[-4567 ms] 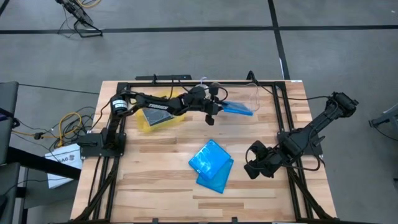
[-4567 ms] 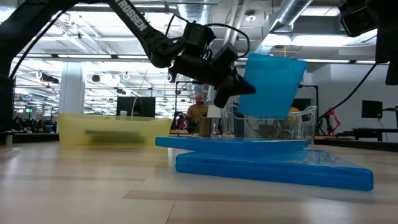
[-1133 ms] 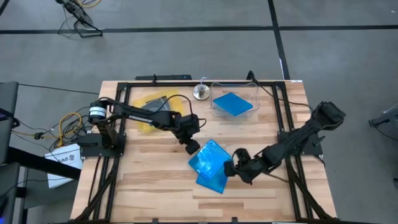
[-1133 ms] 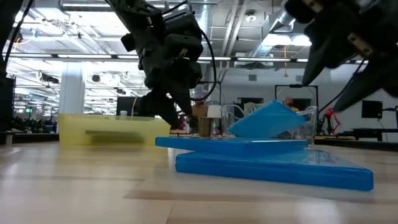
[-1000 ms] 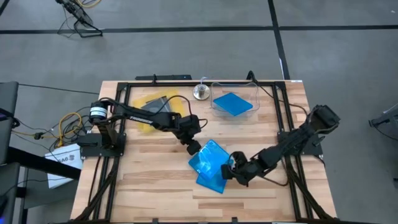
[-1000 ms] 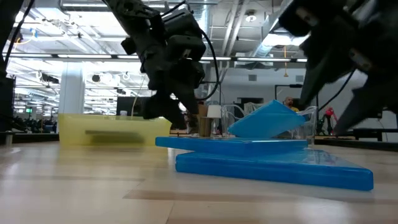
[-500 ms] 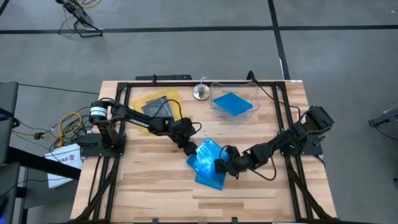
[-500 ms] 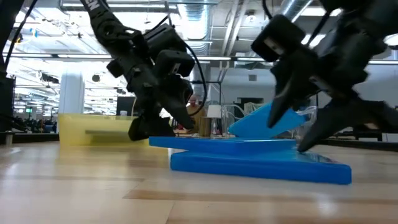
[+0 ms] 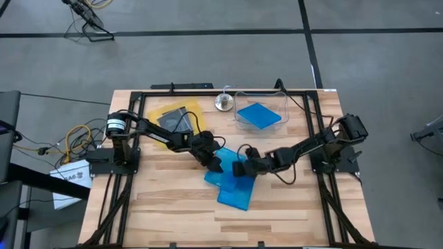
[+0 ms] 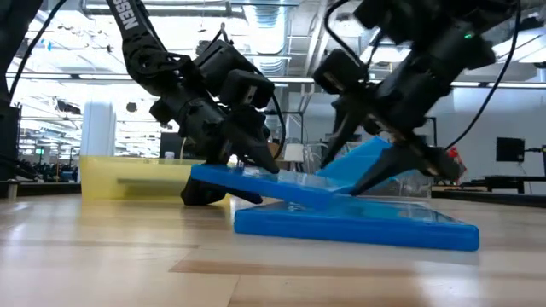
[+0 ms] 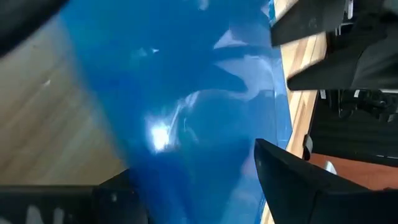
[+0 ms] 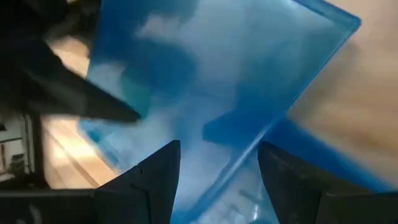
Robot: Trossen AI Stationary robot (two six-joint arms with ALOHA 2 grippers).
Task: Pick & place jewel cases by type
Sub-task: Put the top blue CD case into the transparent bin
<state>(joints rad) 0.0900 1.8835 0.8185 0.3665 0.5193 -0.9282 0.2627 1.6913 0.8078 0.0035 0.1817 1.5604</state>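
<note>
Hands, left [image 9: 216,164] and right [image 9: 241,168], crowd the stacked blue jewel cases [image 9: 230,184].

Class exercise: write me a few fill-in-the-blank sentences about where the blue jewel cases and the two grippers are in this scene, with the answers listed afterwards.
1. Both grippers meet at the ___ of blue jewel cases in the middle of the table.
2. The top blue case is tilted, its edge on the left gripper's side ___ than the other.
3. One blue case lies inside the clear ___.
4. The yellow tray holds a ___ case.

Answers: stack; higher; tub; grey
</note>
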